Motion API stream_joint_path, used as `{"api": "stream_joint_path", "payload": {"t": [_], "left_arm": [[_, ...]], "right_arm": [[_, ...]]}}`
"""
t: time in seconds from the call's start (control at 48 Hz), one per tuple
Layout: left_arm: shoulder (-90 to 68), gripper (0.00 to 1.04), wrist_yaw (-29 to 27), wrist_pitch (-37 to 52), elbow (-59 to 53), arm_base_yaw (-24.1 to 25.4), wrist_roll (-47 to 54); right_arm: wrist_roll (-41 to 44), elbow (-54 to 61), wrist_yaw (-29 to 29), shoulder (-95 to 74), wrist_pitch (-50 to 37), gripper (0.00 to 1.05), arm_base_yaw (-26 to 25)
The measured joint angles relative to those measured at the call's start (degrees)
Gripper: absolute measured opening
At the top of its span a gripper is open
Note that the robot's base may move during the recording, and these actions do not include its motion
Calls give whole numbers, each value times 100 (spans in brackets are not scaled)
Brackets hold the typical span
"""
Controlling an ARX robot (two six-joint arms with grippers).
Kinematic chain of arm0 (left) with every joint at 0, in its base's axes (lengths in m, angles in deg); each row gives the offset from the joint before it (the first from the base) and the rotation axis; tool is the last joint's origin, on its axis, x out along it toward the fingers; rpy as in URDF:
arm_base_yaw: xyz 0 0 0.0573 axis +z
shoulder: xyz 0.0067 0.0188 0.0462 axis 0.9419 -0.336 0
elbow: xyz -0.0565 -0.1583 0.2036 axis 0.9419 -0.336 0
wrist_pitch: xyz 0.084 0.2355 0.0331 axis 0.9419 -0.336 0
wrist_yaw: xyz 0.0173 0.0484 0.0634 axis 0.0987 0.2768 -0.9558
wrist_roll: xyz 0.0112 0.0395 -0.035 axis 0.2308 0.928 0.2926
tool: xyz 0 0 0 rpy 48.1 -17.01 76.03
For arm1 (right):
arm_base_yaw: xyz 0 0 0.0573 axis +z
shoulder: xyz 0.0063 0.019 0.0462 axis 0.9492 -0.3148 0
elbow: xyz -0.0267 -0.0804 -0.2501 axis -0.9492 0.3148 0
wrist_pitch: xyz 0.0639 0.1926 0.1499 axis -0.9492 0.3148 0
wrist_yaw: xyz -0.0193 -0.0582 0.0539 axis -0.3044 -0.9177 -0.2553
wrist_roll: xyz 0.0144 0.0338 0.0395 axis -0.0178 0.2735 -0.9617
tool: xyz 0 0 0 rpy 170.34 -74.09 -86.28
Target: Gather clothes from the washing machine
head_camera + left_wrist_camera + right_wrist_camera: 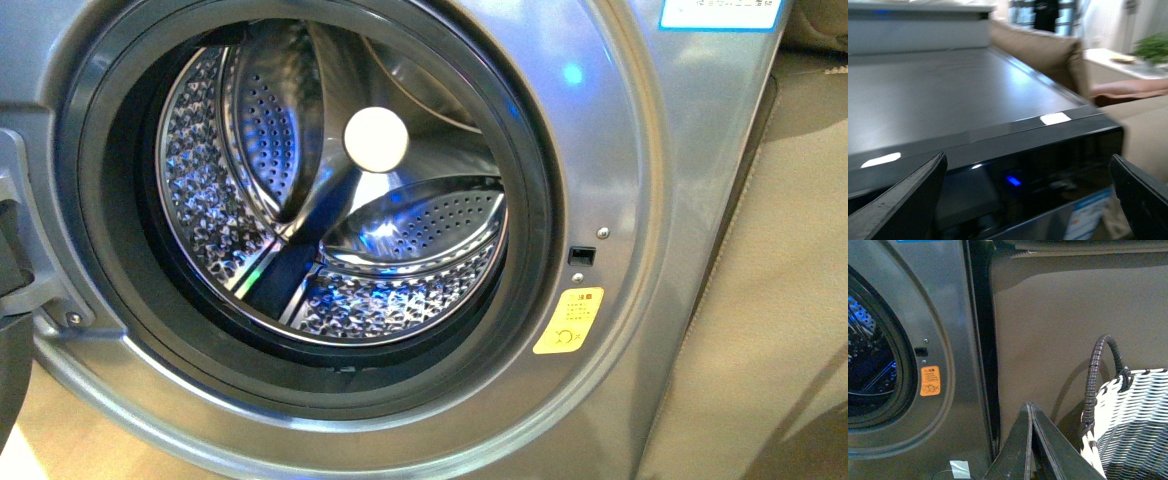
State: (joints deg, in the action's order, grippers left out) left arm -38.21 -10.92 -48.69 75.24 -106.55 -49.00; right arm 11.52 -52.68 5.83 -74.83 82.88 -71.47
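Left hand point(1025, 195) is seen released, its two dark fingers spread wide in front of the dark control panel of the grey metallic front-loading washing machine point(640, 200); nothing is held between them. Right hand point(1032, 450) is seen clenched, fingers pressed together with nothing visible between them, low beside the machine's front panel and next to the woven white-and-black basket with a dark looped handle point(1133, 415).

Perforated steel drum point(330, 200) is viewed through the open black-rimmed porthole; no dark blue garment is visible in it, nor in the part of the basket that shows. Whereabouts of the clothes cannot be told; the basket's interior is mostly out of frame.

Risk judged: a reach could be made into an empty drum, or a garment hidden below the rim could be missed. The black rubber rim could be struck on entry.

Room: the porthole is wide and unobstructed. A tan upholstered surface point(1073, 330) stands close beside the machine, narrowing the right arm's side room.
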Motion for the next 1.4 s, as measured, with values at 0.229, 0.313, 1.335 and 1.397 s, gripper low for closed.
{"api": "stream_joint_path", "payload": {"t": [0.229,0.313,1.335,1.397], "left_arm": [[59,98,-957,-164,-57,1217,-472],[59,98,-935,-129,-153,1506,-546],[5335,4,1620,4354,-10242,3517,-101],[5519,4,1596,4404,-10496,3606,-103]], "right_arm": [[0,212,-2,208,-55,2,-4],[0,376,4,317,-55,2,-4],[2,376,0,328,-57,2,-4],[2,376,-2,328,-57,2,-4]]}}
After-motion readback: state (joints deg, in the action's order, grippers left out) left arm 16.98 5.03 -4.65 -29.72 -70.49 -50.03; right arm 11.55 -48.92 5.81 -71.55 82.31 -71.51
